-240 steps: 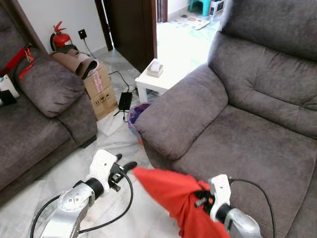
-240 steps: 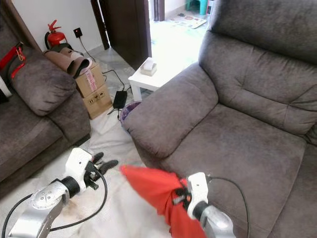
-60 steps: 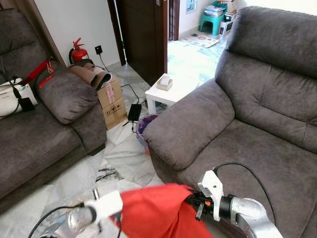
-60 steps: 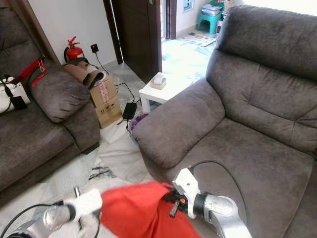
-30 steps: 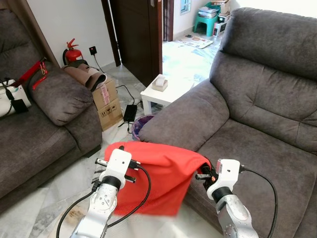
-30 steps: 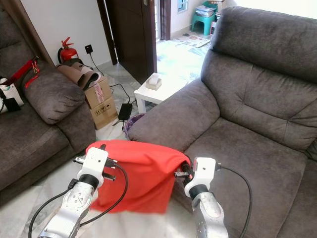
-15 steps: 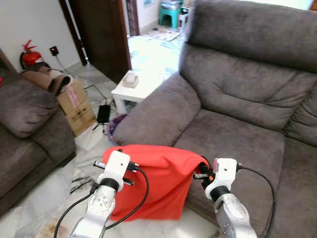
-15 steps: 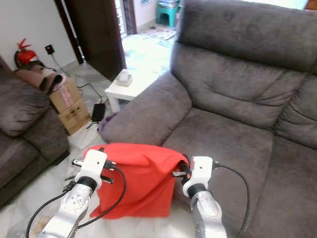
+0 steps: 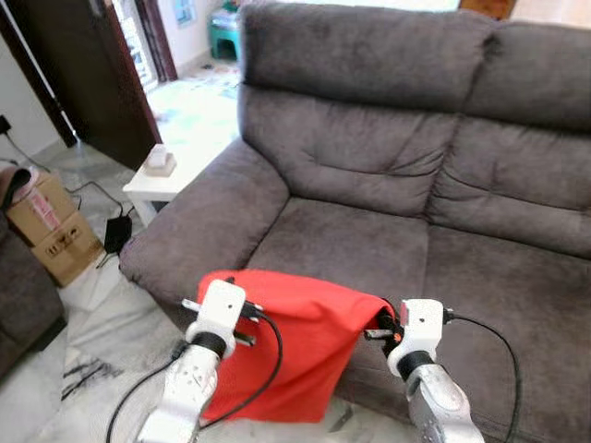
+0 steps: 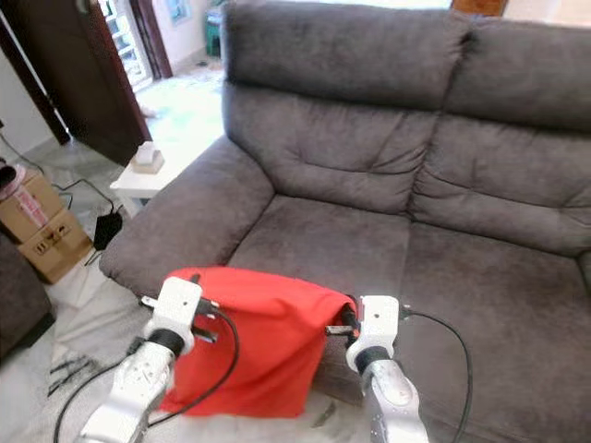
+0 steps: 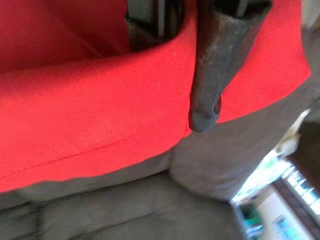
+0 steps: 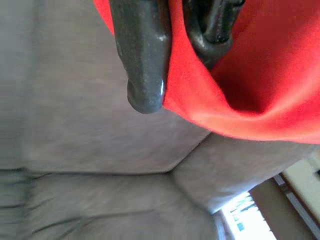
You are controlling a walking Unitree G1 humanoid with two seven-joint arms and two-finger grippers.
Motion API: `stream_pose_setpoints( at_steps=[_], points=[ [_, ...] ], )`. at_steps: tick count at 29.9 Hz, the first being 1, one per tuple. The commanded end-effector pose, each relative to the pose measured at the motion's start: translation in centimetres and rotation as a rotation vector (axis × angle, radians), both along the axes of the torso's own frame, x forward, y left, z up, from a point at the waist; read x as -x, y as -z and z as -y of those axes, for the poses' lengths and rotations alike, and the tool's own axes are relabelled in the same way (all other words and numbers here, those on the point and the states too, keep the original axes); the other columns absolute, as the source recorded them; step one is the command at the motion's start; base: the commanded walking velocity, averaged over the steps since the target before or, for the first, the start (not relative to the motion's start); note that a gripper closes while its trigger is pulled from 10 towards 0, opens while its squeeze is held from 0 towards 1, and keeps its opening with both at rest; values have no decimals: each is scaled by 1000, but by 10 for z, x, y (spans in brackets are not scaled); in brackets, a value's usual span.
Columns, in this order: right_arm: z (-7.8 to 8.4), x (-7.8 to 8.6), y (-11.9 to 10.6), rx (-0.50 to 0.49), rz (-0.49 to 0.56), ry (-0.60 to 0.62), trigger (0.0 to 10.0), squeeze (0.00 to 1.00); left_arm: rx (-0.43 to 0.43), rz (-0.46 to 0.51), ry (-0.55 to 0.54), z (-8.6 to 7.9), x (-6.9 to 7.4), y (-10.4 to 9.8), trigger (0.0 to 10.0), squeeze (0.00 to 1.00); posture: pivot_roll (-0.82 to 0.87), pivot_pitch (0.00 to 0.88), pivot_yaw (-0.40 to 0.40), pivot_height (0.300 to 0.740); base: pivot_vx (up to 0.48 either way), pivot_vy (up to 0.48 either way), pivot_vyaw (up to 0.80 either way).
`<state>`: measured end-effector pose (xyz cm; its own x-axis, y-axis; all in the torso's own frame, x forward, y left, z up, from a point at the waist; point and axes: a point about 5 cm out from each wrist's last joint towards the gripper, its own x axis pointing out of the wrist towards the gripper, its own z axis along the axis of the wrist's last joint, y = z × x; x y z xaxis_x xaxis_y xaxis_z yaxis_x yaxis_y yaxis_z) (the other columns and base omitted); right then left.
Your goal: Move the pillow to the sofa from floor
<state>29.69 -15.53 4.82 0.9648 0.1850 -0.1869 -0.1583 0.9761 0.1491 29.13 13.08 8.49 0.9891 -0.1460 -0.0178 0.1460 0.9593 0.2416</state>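
Note:
A red pillow hangs limp like a cloth between my two grippers, in front of the grey sofa's seat edge. My left gripper is shut on the pillow's upper left corner. My right gripper is shut on its upper right corner. The left wrist view has one black finger lying over the red fabric, the other finger behind the fold. In the right wrist view the red fabric is pinched between both fingers, with the sofa cushions beyond.
A white side table with a small box stands left of the sofa arm. Cardboard boxes and a black power adapter lie on the marble floor at the left. A dark doorway opens behind them.
The camera has turned right, so the sofa seat now faces me squarely and the second sofa has slid out on the left. Both grippers still hold the pillow at the same height.

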Motion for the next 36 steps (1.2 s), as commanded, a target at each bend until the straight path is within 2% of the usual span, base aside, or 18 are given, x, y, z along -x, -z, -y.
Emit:
stream_pose_setpoints(
  at_steps=[1,22,27,36],
  points=[
    [-2,-3,-6,-17,31,11,10000,0,32,140,5,-1,-7,-28,10000,0,31,57,51,740,0,0,0],
    [-3,-4,-5,-23,28,8,10000,0,38,144,18,-2,-5,-28,10000,0,38,52,48,740,0,0,-114],
    [-4,-2,-4,-22,28,7,10000,0,40,140,10,-4,-6,-28,10000,0,39,64,49,740,0,-445,0],
    [1,0,-3,-13,26,32,10000,0,48,129,5,-6,-6,-27,10000,0,41,82,47,740,0,0,0]
  ],
)
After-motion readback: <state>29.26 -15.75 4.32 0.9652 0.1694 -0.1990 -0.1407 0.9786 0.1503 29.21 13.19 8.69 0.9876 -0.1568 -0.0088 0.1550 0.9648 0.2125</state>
